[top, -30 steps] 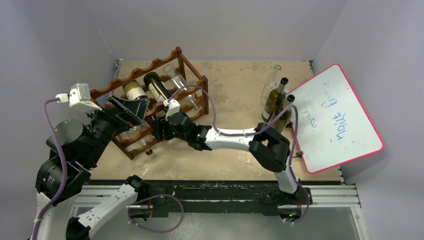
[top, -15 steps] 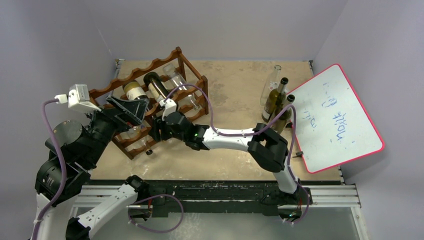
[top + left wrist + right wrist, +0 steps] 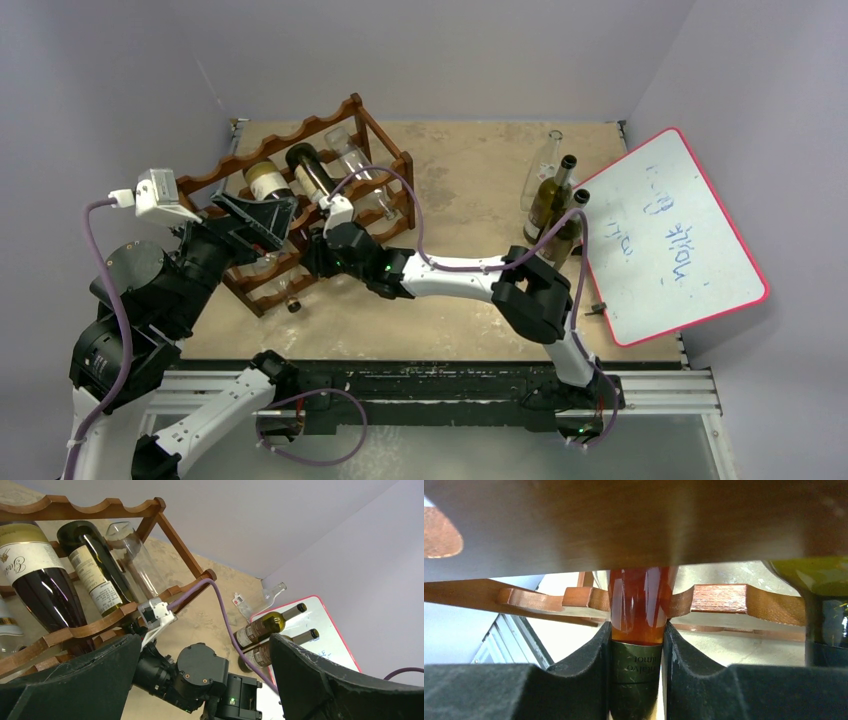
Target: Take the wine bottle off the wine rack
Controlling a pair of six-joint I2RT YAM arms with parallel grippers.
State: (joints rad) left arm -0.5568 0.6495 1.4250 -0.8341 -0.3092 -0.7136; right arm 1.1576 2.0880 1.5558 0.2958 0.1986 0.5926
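black padded fingers of the right gripper are clamped on both sides of the neck of the amber glass wine bottle, touching it with no gap that i can see. so the hold looks made, but the pull has not happened: the neck lies in a dip of the scalloped front rail of the dark reddish-brown wooden wine rack, in a lower tier, and the body runs back inside the frame. from above, the right gripper is tucked in under the top tier, so the gripped part of the neck is hidden in that view.

just beside it, at the rack's near left end, the left gripper hangs with its fingers spread wide and nothing between them. its own camera looks through that gap at the rack and the right arm. it is near the wood, but i cannot tell if it touches.

in that lower tier lie the held bottle, dark with a cream label, a dark green bottle and a clear empty bottle, the last two untouched.

farther off, well apart from the rack, three standing bottles wait on the tan table beside a pink-edged whiteboard.

by my reckoning the reach and the grasp are done. what is left is sliding the bottle out neck-first, clear of the rail, and setting it down.
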